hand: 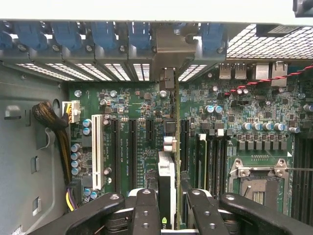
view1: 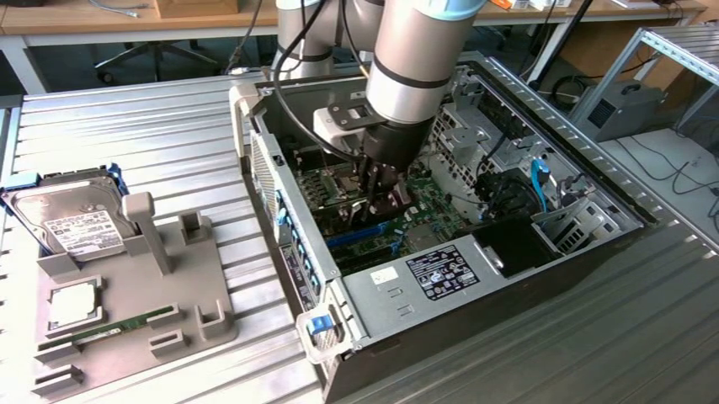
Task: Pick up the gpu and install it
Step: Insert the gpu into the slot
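gpu (hand: 167,169) is clamped in the pincer (hand: 173,205), one finger (hand: 145,208) on each flat side. It stands on edge inside the open computer case (view1: 371,290), right over the motherboard (hand: 132,98). In the wrist view you see the card edge-on. It runs between the long black expansion slots, and its metal end is up against the rear slot openings under the row of blue latches (hand: 105,34). I can't tell if its bottom edge is actually down in a slot.

The white slot (hand: 97,156) is off to one side of it, and the bare CPU socket (hand: 257,188) is off to the other. In the exterior view the arm reaches straight down into the case. Well away at the exterior view's left, a grey holder (view1: 124,337) sits on the ribbed metal counter (view1: 146,126) with a hard drive (view1: 73,223), a CPU chip (view1: 73,305) and a RAM stick (view1: 113,328) on it.
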`<state>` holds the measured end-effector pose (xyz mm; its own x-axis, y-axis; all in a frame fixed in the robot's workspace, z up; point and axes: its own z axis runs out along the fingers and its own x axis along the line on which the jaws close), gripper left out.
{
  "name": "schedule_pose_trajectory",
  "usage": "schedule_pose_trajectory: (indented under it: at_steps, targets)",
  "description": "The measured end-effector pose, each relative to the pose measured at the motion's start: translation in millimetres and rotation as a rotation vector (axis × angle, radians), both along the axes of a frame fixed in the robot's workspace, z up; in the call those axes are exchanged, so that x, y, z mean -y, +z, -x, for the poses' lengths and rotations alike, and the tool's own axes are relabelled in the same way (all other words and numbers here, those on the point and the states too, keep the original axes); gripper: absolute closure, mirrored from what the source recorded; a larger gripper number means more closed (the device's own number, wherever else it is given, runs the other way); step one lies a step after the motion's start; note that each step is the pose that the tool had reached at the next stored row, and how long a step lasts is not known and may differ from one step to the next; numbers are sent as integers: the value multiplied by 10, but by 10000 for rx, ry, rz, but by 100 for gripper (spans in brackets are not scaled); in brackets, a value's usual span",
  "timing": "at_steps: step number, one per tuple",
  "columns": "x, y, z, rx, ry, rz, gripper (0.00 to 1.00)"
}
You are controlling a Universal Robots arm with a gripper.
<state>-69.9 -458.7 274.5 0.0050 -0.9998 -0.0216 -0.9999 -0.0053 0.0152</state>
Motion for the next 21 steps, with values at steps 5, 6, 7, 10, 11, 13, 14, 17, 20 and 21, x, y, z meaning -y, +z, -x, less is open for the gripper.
schedule_pose_trajectory:
  at_steps: [5, 6, 7, 10, 11, 13, 14, 17, 20, 21]
  targets:
    - [0, 1, 6, 52, 1, 1, 73]
    - [0, 1, 9, 53, 0, 1, 73]
    - [0, 1, 13, 55, -1, 1, 73]
    - [0, 1, 16, 60, 1, 1, 73]
    - [1, 1, 16, 60, 2, 2, 73]
    - [0, 1, 21, 62, 0, 1, 73]
    - [0, 1, 24, 65, 0, 1, 73]
    - [1, 1, 27, 67, 2, 1, 73]
    - [1, -3, 28, 74, 1, 0, 73]
    - [1, -4, 28, 87, 0, 1, 73]
